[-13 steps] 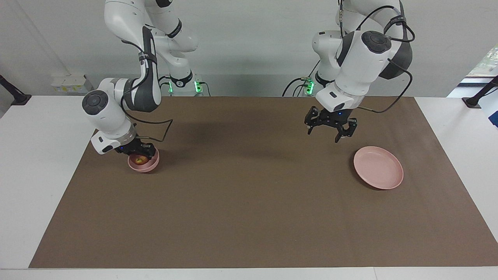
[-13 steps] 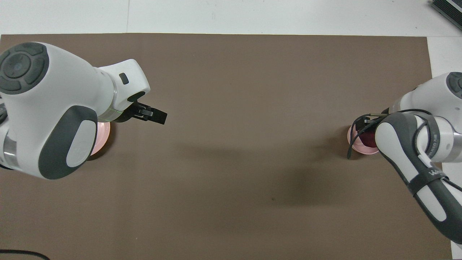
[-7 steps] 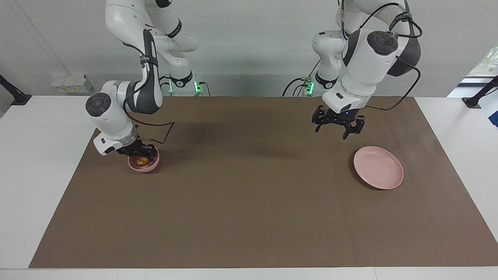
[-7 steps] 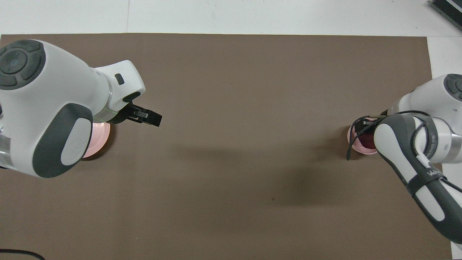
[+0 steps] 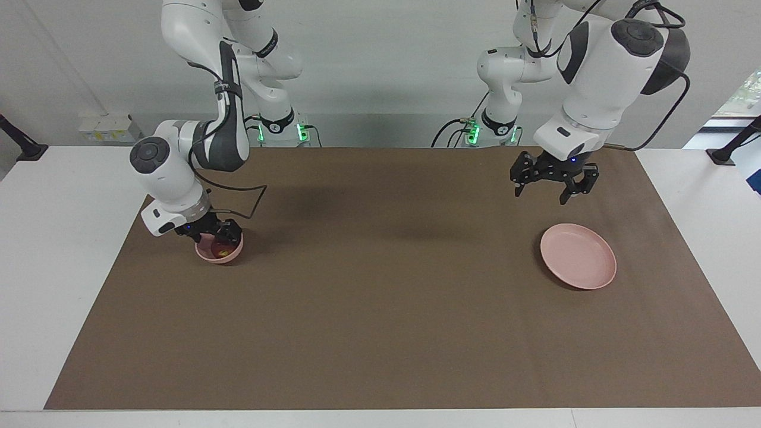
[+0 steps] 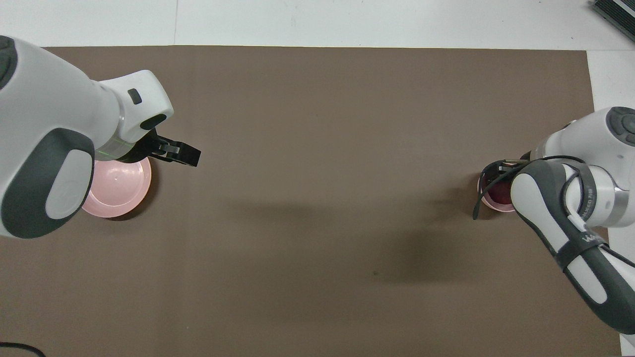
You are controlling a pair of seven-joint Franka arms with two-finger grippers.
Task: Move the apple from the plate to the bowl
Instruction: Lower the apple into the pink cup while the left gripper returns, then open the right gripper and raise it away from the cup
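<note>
Apple [image 5: 221, 251] in bowl [image 5: 233, 256] at right arm's end, plate [image 5: 578, 256] at left arm's

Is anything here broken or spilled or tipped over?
Nothing stands out. The small dark red apple sits inside the small deep pink bowl, which is upright. The flat pale pink plate lies level on the brown mat. The right gripper is at the bowl; the left gripper hangs open above the mat.

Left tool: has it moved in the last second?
Yes. The left tool has swung up and toward its own arm's end of the table, judged against the plate.
</note>
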